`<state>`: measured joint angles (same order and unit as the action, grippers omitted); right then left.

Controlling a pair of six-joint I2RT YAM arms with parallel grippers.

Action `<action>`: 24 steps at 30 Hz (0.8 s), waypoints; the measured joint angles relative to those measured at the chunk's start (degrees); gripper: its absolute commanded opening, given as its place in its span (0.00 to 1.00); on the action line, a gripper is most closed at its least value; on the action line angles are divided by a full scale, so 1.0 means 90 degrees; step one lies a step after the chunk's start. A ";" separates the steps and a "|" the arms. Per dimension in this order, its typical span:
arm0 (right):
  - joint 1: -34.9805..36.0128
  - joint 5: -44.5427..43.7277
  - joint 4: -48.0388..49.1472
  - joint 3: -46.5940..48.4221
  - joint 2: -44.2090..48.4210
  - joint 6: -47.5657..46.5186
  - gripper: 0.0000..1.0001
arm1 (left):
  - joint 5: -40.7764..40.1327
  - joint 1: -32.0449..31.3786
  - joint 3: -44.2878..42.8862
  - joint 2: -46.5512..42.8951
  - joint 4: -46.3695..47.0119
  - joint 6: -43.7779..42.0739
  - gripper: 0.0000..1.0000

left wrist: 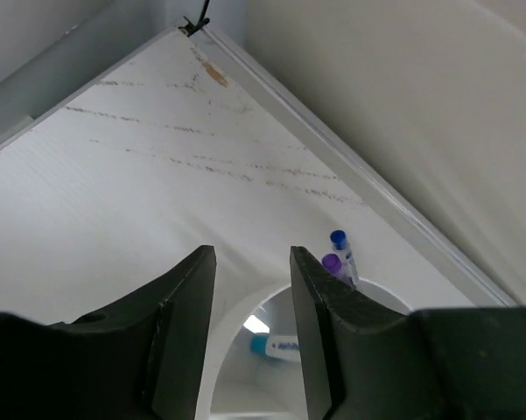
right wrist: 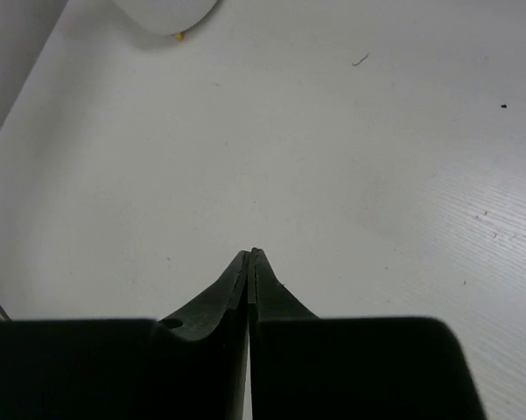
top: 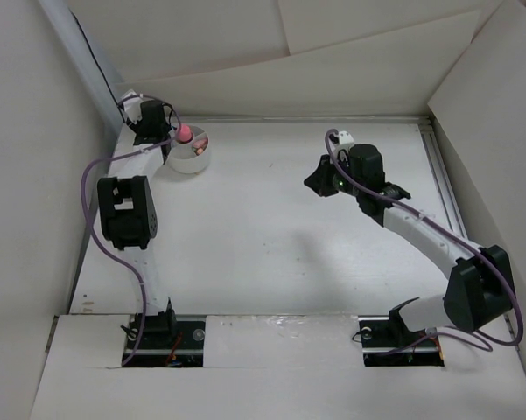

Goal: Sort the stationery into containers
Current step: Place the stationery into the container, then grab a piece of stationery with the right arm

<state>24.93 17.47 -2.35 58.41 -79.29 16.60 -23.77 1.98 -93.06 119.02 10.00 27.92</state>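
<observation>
The white round container (top: pixel 192 164) stands at the table's far left corner. A pink-capped tube (top: pixel 184 133) sticks up at its rim. My left gripper (top: pixel 168 133) hovers right above it, open with nothing between the fingers. In the left wrist view the gripper (left wrist: pixel 252 254) looks down into the cup (left wrist: pixel 230 319). A teal-capped tube (left wrist: pixel 276 347) lies inside, and pens with a blue cap (left wrist: pixel 339 238) and a purple cap (left wrist: pixel 332 262) lean at the far side. My right gripper (top: pixel 319 179) (right wrist: pixel 252 252) hangs shut and empty over the bare table, right of centre.
White cardboard walls (top: pixel 35 175) enclose the table on the left, back and right. A metal rail (left wrist: pixel 333 131) runs along the back edge behind the cup. The right wrist view shows the cup (right wrist: pixel 166 13) at its top edge with a small orange bit (right wrist: pixel 179 35) beside it.
</observation>
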 measured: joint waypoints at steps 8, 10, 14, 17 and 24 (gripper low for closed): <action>-0.0493 -0.0741 0.0029 -0.0313 0.0097 0.0301 0.00 | 0.0661 -0.0034 0.0508 -0.1494 0.0223 0.0488 0.24; -0.0709 -0.1105 0.0024 -0.0430 0.0109 0.0420 0.00 | 0.0797 -0.0104 0.0746 -0.2079 0.0442 0.0658 0.23; -0.1173 -0.1831 -0.0092 -0.0578 0.0053 0.0595 0.00 | 0.1059 -0.0617 0.1608 -0.3288 0.1195 0.0988 0.21; -0.1532 -0.2220 -0.0192 -0.0583 -0.0231 0.0685 0.00 | 0.1241 -0.1401 0.2766 -0.4129 0.1977 0.1273 0.21; -0.2123 -0.2608 -0.0750 -0.0537 -0.1081 0.0826 0.46 | 0.1498 -0.3716 0.4787 -0.4284 0.2771 0.1503 0.21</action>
<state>5.82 -6.00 -9.10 53.58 -89.01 24.03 -10.28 -31.46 -49.98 80.47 34.94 41.45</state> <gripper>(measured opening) 0.327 0.217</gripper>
